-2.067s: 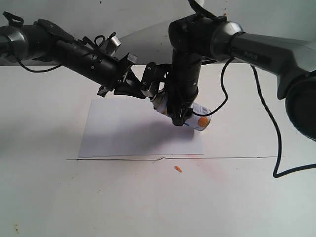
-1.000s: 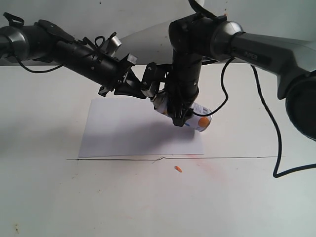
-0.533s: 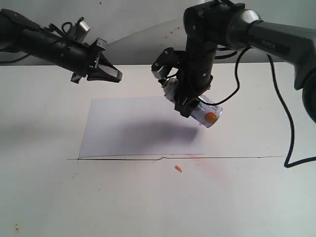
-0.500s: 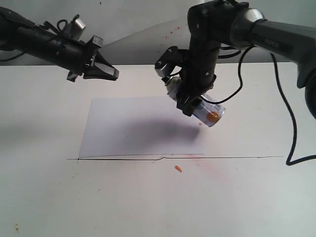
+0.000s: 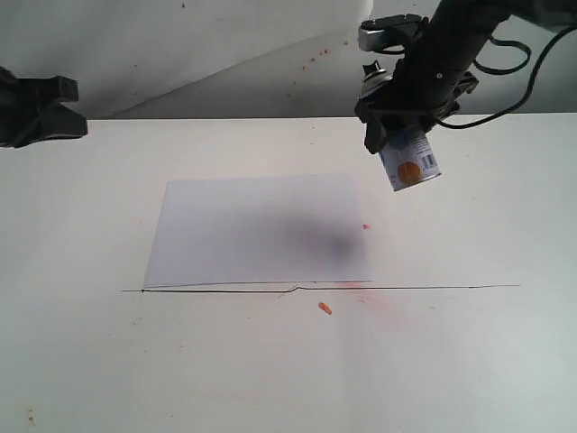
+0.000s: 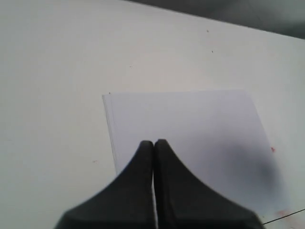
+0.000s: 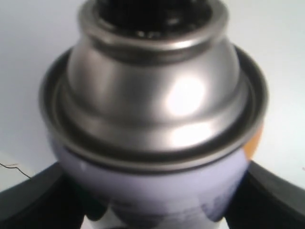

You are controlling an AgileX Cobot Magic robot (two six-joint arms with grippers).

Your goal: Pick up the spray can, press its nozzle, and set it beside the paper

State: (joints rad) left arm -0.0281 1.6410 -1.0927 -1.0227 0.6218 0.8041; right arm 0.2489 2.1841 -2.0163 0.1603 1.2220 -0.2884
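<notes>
The two arms have parted: a moment ago they met over the far right corner of the paper (image 5: 261, 230), the left claw (image 6: 153, 145) up against the nozzle (image 7: 147, 12) while the spray can (image 5: 410, 167) lay tilted almost on its side, and now the left claw has drawn right back to the left edge of the exterior view, well clear of the sheet, with its two fingers pressed together and nothing between them. The right claw (image 5: 397, 131) has carried the can away to the right and towards the back, past the paper's right edge, and it hangs there in the air above the worktop (image 5: 270, 379), nearer upright than before though leaning, its base with the orange dot lowest. That claw is clamped on the can's body just under the shiny dome, a finger on either side, as the right wrist view shows. A red speck (image 5: 365, 226) sits just off the sheet's right edge where the can's shadow lay earlier. Judging from this, the pressing looks finished and the arms are on the last step: the can is already off to the side of the paper and needs only to be straightened, lowered to the worktop near the sheet's right edge and let go
</notes>
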